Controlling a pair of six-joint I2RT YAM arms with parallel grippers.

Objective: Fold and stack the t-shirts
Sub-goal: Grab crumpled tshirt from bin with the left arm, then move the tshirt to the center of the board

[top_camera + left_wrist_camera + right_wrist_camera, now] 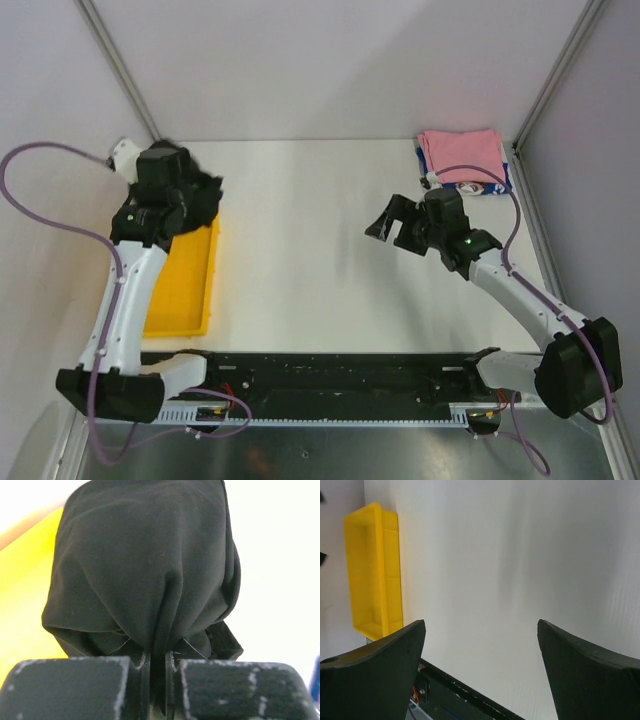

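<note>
My left gripper (196,196) is shut on the black t-shirt (205,200), which hangs bunched above the far end of the yellow tray (185,290). In the left wrist view the black cloth (145,565) fills the upper middle of the frame, pinched between my fingers (157,672); its print is hidden. The pink t-shirt (460,156) lies folded on a blue-and-white one (492,187) at the table's far right corner. My right gripper (388,224) is open and empty, held above the table centre-right; it also shows in the right wrist view (480,645).
The yellow tray (372,570) lies along the left side of the white table (310,240). A black rail (330,372) runs along the near edge. Walls and metal posts enclose the table at the back and sides.
</note>
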